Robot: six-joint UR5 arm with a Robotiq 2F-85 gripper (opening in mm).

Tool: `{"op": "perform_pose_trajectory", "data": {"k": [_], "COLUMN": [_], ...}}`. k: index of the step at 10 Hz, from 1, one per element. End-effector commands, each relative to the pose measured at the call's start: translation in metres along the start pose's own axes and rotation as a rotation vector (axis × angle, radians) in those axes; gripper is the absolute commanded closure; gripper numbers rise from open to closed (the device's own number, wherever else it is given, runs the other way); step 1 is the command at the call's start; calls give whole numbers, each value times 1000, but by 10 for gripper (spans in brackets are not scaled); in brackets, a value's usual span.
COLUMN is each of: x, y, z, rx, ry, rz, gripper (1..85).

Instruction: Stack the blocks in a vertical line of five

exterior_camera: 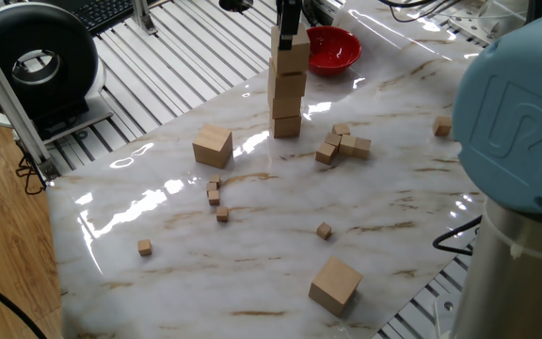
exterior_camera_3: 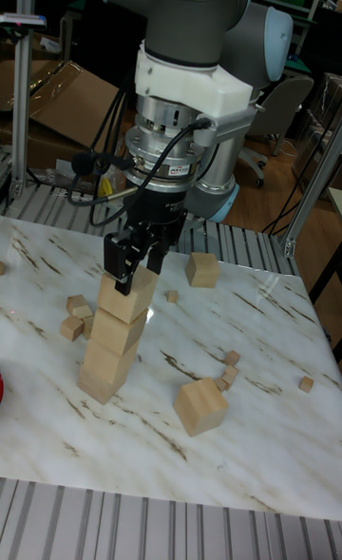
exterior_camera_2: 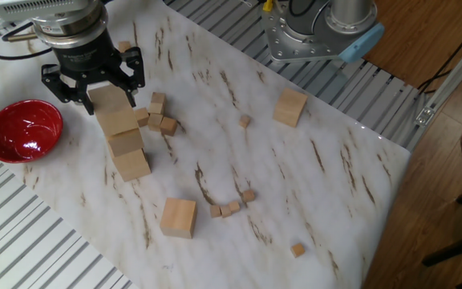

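Note:
Four blocks stand in a slightly leaning stack (exterior_camera: 287,104) (exterior_camera_2: 125,143) (exterior_camera_3: 114,337) near the red bowl. My gripper (exterior_camera: 288,43) (exterior_camera_2: 105,92) (exterior_camera_3: 136,273) hangs straight above it, its fingers on either side of the top block (exterior_camera: 291,60) (exterior_camera_2: 108,101), and looks shut on it. Two more blocks lie loose on the marble: one (exterior_camera: 213,146) (exterior_camera_2: 178,217) (exterior_camera_3: 200,406) a short way from the stack, the other (exterior_camera: 335,284) (exterior_camera_2: 291,107) (exterior_camera_3: 201,270) close to the arm's base.
A red bowl (exterior_camera: 332,47) (exterior_camera_2: 22,130) sits right behind the stack. Several tiny cubes are scattered about, with a cluster (exterior_camera: 343,145) (exterior_camera_2: 159,119) beside the stack's foot. The arm's base (exterior_camera_2: 319,32) stands at the table edge.

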State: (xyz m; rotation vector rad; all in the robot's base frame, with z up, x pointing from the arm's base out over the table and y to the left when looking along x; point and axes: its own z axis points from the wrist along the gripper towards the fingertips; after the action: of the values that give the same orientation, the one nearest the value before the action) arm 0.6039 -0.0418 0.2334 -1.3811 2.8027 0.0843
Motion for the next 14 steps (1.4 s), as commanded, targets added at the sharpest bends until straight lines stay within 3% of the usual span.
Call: {"op": "perform_pose_trajectory", "data": {"k": [1,6,14], "x": [-2,-2,-4], "y": [1,-1,2], "z": [1,3,2], "rx": [-4,-1,-17], "ry": [-12,-10,-27], "rz": [-6,-44,-55], "gripper": [747,650,580]}}
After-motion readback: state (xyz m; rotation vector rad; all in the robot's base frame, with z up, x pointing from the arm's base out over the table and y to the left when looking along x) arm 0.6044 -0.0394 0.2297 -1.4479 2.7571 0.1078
